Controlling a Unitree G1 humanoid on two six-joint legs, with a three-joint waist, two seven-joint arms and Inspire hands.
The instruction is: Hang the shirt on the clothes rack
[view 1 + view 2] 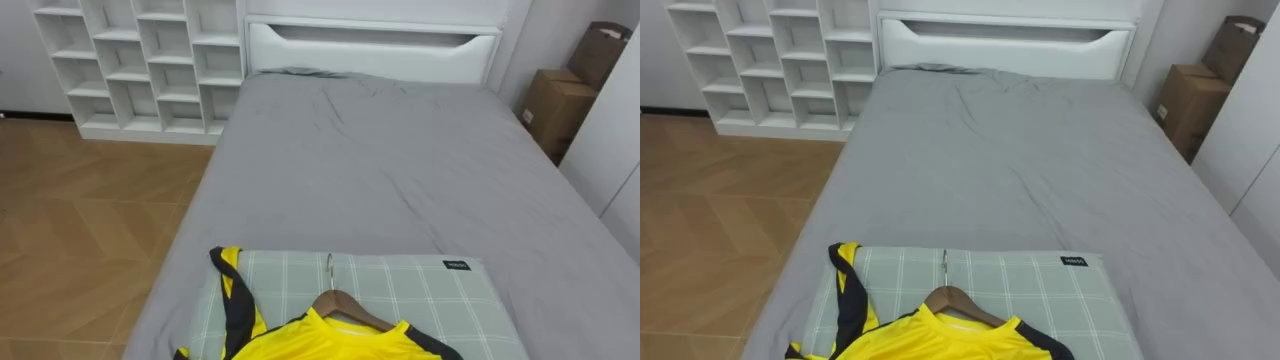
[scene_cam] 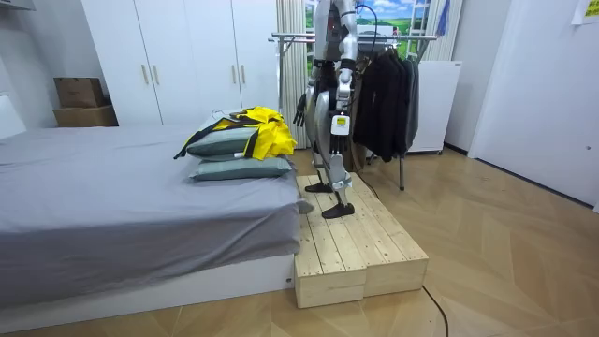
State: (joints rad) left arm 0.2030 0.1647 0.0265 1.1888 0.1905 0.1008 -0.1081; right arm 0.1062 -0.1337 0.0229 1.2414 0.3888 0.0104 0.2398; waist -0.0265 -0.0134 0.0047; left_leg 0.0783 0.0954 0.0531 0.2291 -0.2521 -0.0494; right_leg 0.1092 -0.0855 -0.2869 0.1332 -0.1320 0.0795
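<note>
A yellow and black sports shirt point(image 1: 300, 342) on a wooden hanger point(image 1: 347, 306) lies on a green checked pillow point(image 1: 440, 295) at bottom centre, hook pointing up-frame along the grey bed point(image 1: 380, 160), roughly midway between the robot's lowered left hand point(image 2: 338, 125) and right hand point(image 2: 301, 107), both of which are open.

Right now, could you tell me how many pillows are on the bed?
2, stacked at the end of the bed nearest the robot: the upper pillow lies under the yellow shirt, the lower pillow beneath it. More could be hidden.
</note>
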